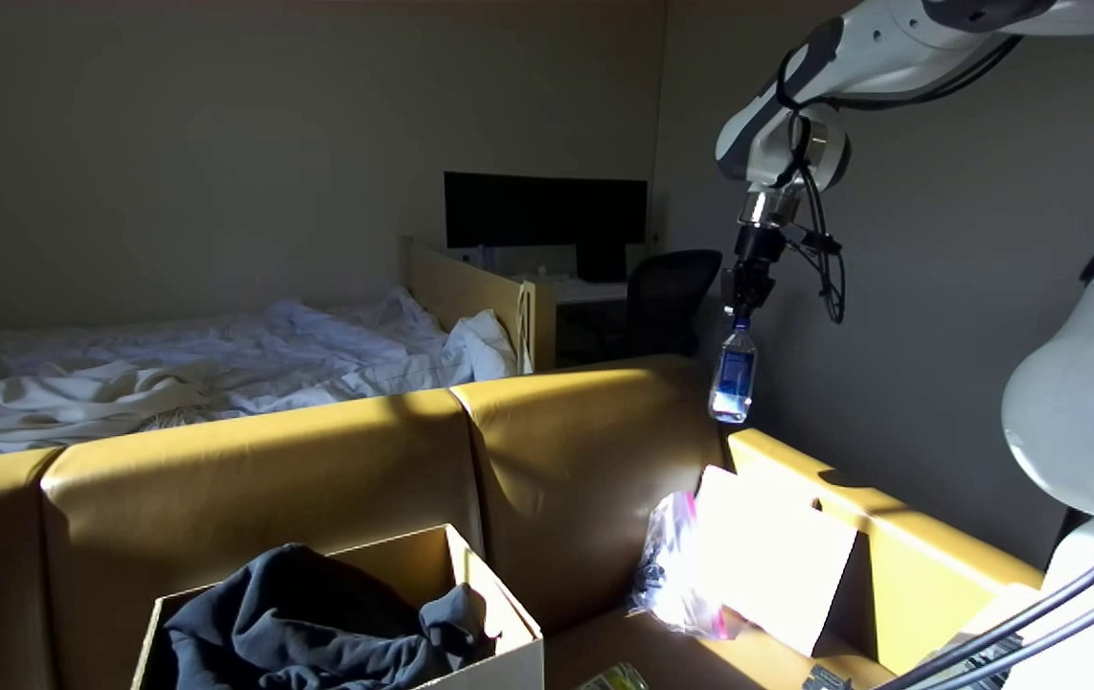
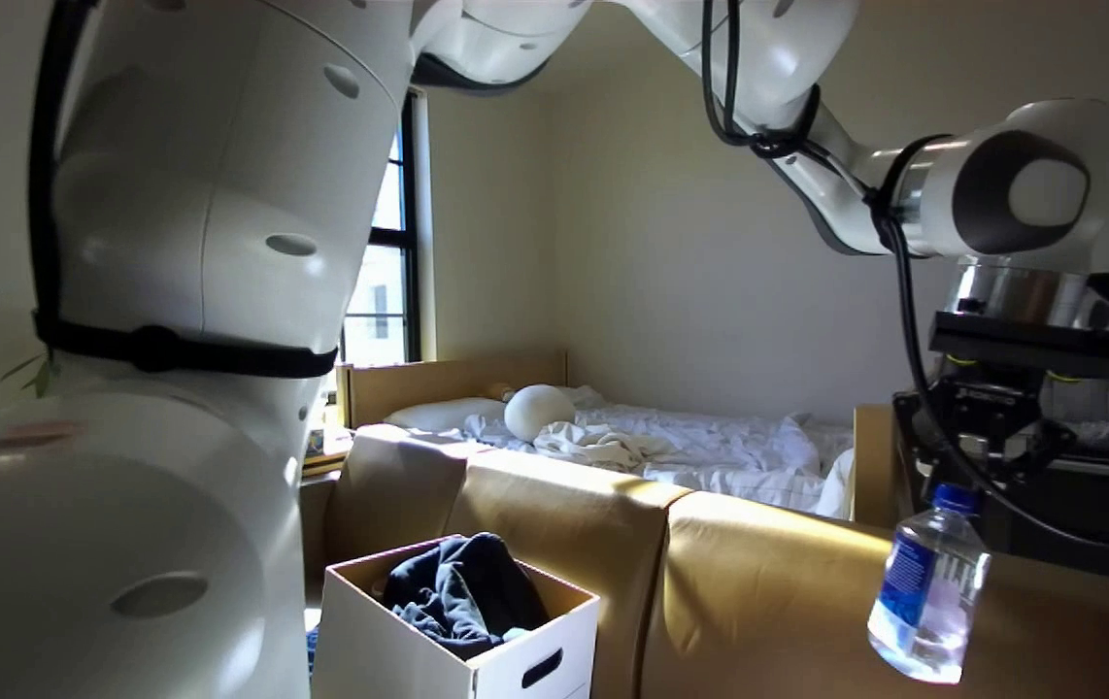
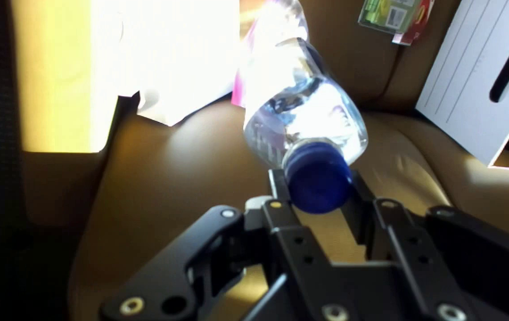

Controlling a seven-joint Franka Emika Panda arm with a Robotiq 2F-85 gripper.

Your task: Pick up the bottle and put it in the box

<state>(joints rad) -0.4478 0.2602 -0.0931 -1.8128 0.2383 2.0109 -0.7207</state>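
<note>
In an exterior view, the arm point(image 1: 1088, 402) stands at 3 o'clock, its forearm point(image 1: 882, 57) sloping down toward 8, the wrist point(image 1: 767, 155) bent and the gripper point(image 1: 741, 314) pointing to 6; in the wrist view, the fingers point(image 3: 282, 215) reach toward 12, clamped.

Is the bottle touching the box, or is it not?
Apart. In an exterior view, the bottle hangs in the air well to one side of the box, and the sofa back shows between them.

Tan sofa point(image 1: 595, 450) (patchily sunlit), rumpled bed point(image 1: 317, 335) behind, black-framed window point(image 2: 385, 282)
</note>
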